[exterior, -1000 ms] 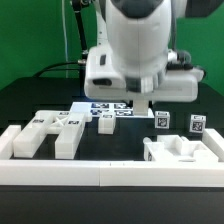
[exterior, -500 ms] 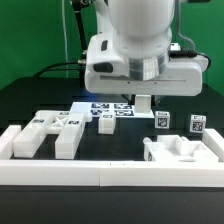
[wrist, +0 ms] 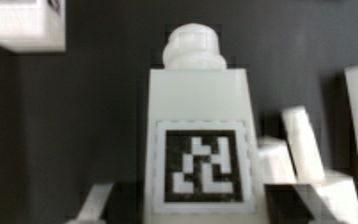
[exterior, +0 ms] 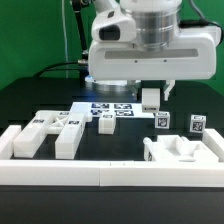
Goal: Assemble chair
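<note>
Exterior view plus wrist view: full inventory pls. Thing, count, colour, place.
table: 1, black, under everything.
marker board: 1, white with black tags, table centre.
border rails: count unclear, white, along the front and both sides.
pronged chair part: 1, white, tagged, exterior view's left.
small tagged blocks: 3, white; one in front of the marker board, two at the exterior view's right.
stepped chair part: 1, white, front, exterior view's right.
pegged chair part: 1, white, tagged, clamped in the gripper.
arm: 1, white, above table centre.
gripper: 1, shut on the pegged chair part.

chair leg point(exterior: 151, 100) top hidden behind arm point(exterior: 150, 45), its tag point(wrist: 202, 163) blurred, perhaps unreadable
</note>
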{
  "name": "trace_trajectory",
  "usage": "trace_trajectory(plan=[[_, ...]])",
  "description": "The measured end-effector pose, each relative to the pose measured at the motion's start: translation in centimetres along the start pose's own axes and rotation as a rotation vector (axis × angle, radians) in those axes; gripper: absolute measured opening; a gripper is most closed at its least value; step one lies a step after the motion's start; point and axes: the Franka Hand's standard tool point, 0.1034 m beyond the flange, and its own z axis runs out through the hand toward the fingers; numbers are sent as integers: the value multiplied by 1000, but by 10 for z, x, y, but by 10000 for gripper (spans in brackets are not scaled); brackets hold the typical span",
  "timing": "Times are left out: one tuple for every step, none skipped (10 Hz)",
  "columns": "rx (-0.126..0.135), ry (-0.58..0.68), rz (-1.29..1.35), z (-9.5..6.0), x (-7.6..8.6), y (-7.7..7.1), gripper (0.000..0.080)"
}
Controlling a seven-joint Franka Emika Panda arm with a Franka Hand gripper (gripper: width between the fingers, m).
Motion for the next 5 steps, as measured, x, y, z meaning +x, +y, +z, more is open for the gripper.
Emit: trace_trajectory(plan=[[-1, 79, -3, 1, -1, 0, 290], [-2, 144, -5, 2, 0, 0, 290], [-3, 191, -8, 2, 2, 0, 290], [-2, 260, -13, -4, 7, -2, 290], [1, 331, -19, -13, 12, -5, 290]])
